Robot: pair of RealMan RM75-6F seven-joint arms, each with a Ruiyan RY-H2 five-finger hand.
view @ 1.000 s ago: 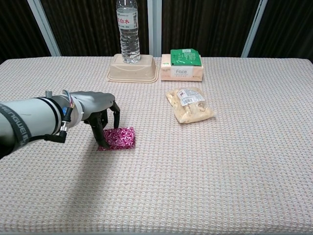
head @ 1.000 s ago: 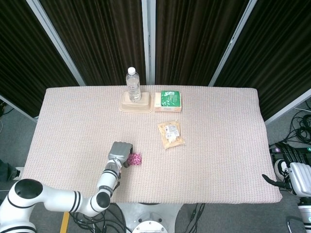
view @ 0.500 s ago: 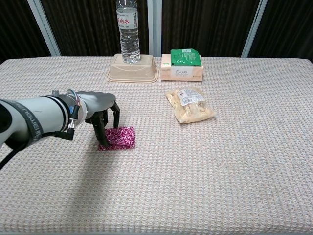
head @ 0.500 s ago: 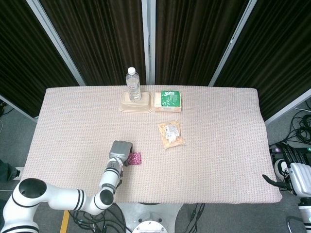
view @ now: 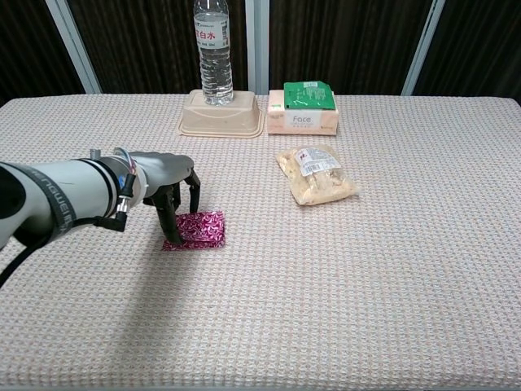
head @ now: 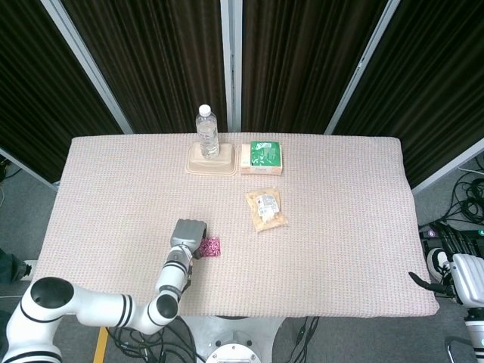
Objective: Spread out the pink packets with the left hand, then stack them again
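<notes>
The left hand point(view: 167, 183) is standing with fingers spread, fingertips seemingly touching the pink packets point(view: 199, 230) on the table point(view: 366, 269).

left hand point(view: 167, 183) edged slightly fwd, no other chg

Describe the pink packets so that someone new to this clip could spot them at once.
Start at the clear plastic water bottle standing on the beige tray at the table's far edge, then come straight toward the near edge. The shiny magenta foil packets lie flat there, with the fingers of the left hand on their left end. Nothing else on the table is pink.
</notes>
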